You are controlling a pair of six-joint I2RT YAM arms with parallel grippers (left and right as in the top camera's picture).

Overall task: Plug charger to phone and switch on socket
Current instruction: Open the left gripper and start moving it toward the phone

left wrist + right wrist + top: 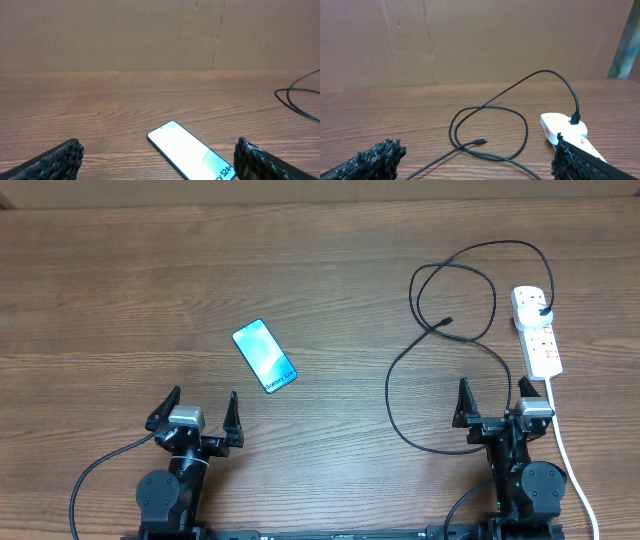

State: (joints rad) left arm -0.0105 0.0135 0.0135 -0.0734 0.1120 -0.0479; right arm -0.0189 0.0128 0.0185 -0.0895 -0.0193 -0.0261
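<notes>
The phone lies flat, screen up and lit light blue, left of centre; it also shows in the left wrist view, ahead between my fingers. The charger cable lies in loose loops at the right; its small connector tip rests free on the table and shows in the right wrist view. Its black plug sits in the white socket strip, seen too in the right wrist view. My left gripper is open and empty, near of the phone. My right gripper is open and empty, near of the loops.
The strip's white cord runs toward the near right edge past my right arm. A brown cardboard wall stands at the table's far side.
</notes>
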